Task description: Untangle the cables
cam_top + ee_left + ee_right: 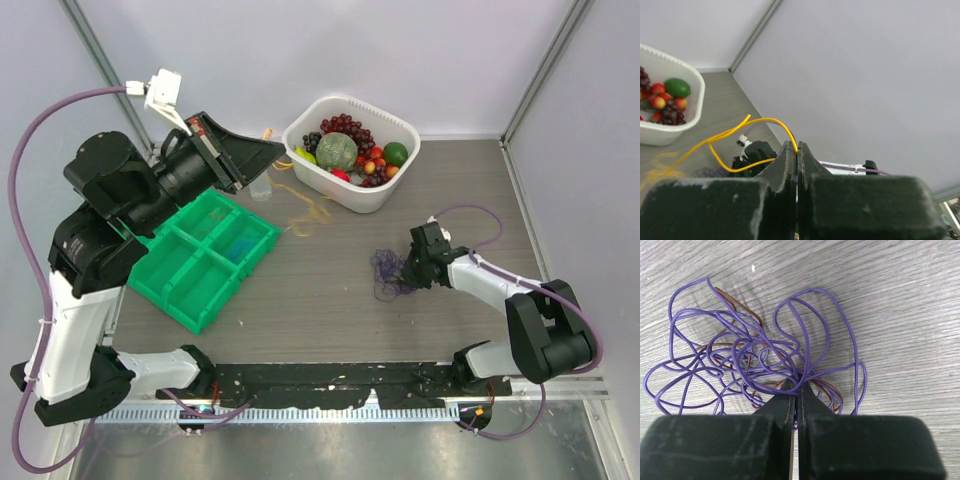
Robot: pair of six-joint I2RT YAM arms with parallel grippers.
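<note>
Visibility is limited from above: the tangle [388, 272] on the table [330, 300] reads only as a dark purple scribble, and its strands cannot be separated. In the right wrist view the brown cable [735, 302] shows only in short stretches under the loops of the purple cable [805, 315]. A bluish mark in one compartment of the green tray [200, 262] is too small to identify. The yellow cable [765, 120] fades into a pale blur above the table at its far end.

The left gripper [797, 147] is raised off the table near the white basket [292, 135], jaws clenched on the yellow cable at their tips. The right gripper [796, 387] sits low at the tangle's edge, jaws pressed together on purple strands. Whether a brown strand is also nipped cannot be told.
</note>
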